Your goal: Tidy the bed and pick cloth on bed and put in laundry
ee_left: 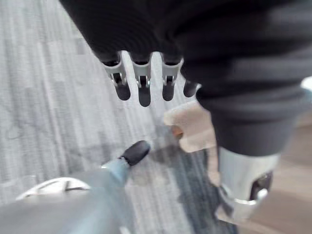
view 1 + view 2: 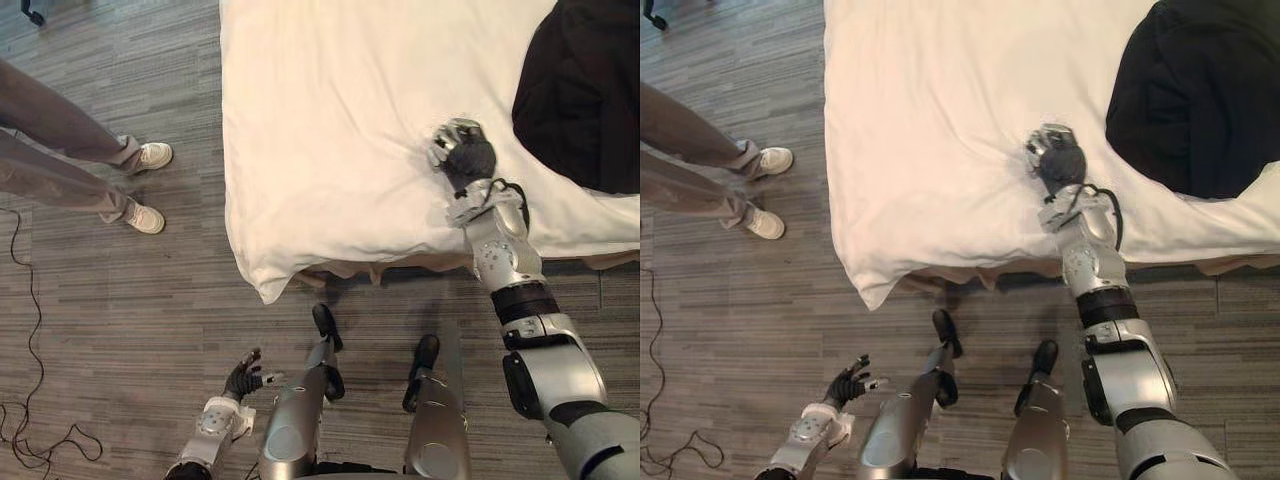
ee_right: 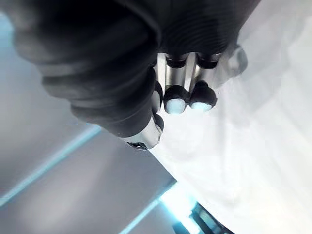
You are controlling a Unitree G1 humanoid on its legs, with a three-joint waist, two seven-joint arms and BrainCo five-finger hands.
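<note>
My right hand [image 2: 465, 155], curled shut, moves fast over the white bedcover [image 2: 330, 120] near the black cloth [image 2: 585, 90]; my left hand [image 2: 243, 378] hangs open above the floor [image 2: 120, 300].

We see right arm [image 2: 505, 250] stretched forward, right robot hand [image 2: 462, 152] knuckles up, fingers curled. Left arm [image 2: 210, 432] low at side, left robot hand [image 2: 243, 377] fingers loosely spread.

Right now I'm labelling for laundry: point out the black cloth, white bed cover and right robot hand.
black cloth [image 2: 585, 90]: left eye view, its middle.
white bed cover [image 2: 330, 130]: left eye view, bare middle.
right robot hand [image 2: 467, 157]: left eye view, dark back.
</note>
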